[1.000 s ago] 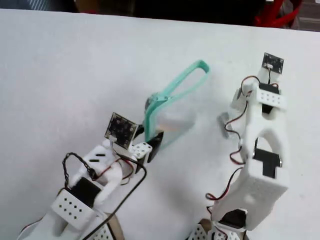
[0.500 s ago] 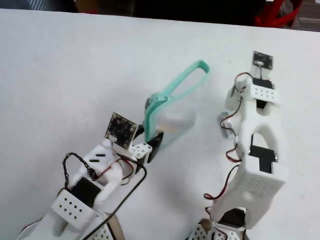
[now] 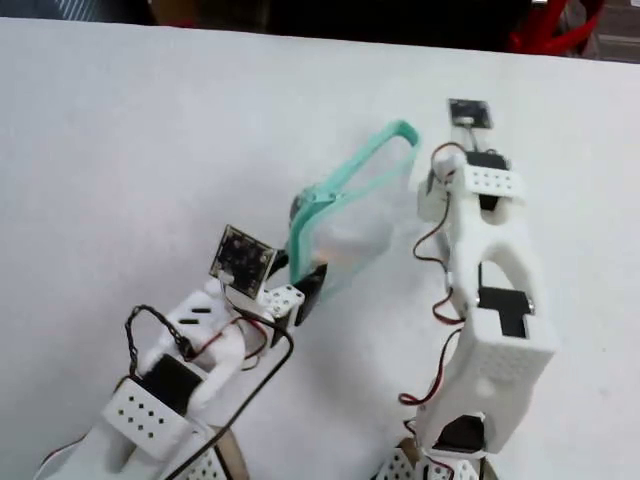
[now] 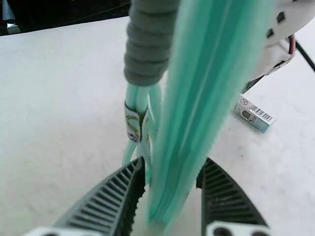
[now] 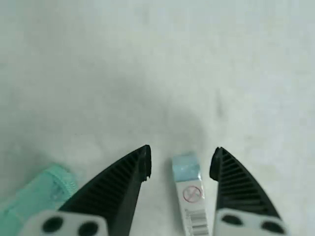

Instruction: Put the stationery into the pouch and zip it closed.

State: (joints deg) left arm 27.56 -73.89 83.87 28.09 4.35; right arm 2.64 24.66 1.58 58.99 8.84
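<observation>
A barcode-labelled eraser (image 5: 188, 196) lies between the spread right pincer (image 5: 181, 160).

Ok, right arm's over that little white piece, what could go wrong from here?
The right gripper stands open astride the small white piece, which lies flat on the table; closing too high could miss it or flick it away. The left gripper pinches the pouch only by its teal zipper edge, so the pouch may slip, or its mouth may be too narrow for the drop.
</observation>
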